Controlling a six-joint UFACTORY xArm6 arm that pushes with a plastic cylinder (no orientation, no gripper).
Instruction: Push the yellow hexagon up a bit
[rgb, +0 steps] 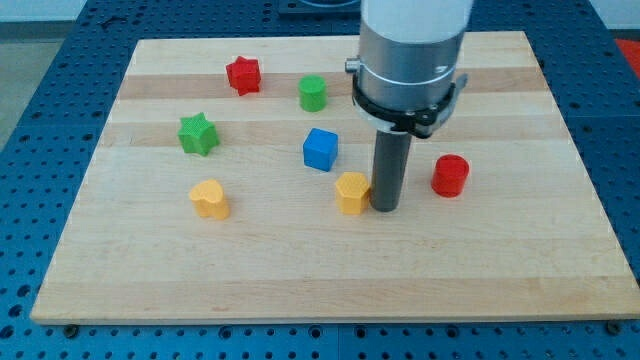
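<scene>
The yellow hexagon (352, 192) sits near the middle of the wooden board (300, 270). My tip (385, 206) stands right beside it on its right side, touching or almost touching it. The rod rises from there to the arm's grey body at the view's top. The blue cube (320, 149) lies just above and left of the hexagon.
A red cylinder (450, 175) is to the right of my tip. A yellow heart-shaped block (210, 199) is at the left. A green star (198, 133), a red star (243, 75) and a green cylinder (312, 93) lie in the upper part.
</scene>
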